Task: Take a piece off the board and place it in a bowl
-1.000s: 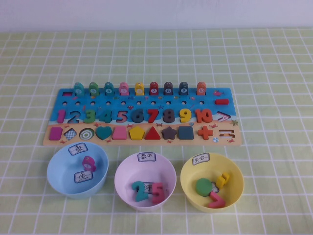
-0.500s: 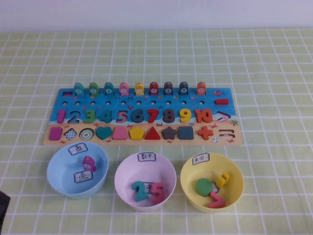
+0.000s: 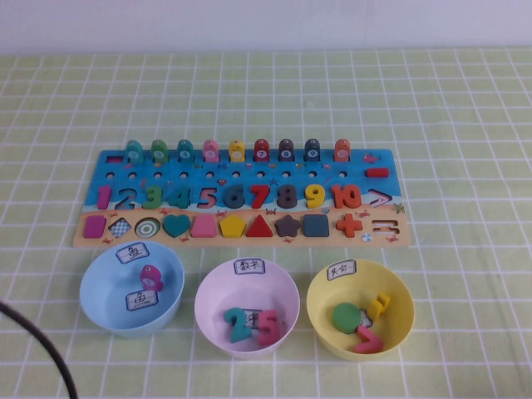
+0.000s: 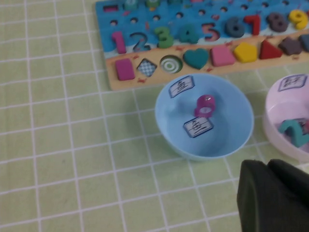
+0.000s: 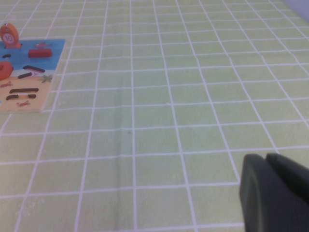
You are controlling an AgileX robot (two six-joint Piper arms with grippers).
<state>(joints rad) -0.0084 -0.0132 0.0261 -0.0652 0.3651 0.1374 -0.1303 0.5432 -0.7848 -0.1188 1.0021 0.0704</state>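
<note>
— Left hand (image 4: 273,193): held high over the counter (image 4: 58,145), near the light blue bowl (image 4: 227,140) on the side away from the board. Only a dark edge is showing, so I cannot tell how far open it is or whether it is carrying anything.

— And the right hand (image 5: 275,193)?

— Hanging over bare green-checked cloth, well apart from the board's end. Same trouble: just a dark corner showing, grip not readable.

— Where is the green piece (image 3: 159,150) sitting?

— Standing upright in the far row of the board (image 3: 241,179), second from the robot's left, between two teal tokens (image 3: 134,150).

— What is lying in the blue bowl?

— A pink token (image 3: 150,276) is resting inside, between two white handwritten labels (image 3: 133,253). The pale pink bowl (image 3: 247,287) is sitting just beside it, the yellow bowl (image 3: 360,287) beyond that, both holding coloured pieces.

— Anything else?

— A black cable (image 3: 37,345) is curving across the counter's near left corner.
</note>
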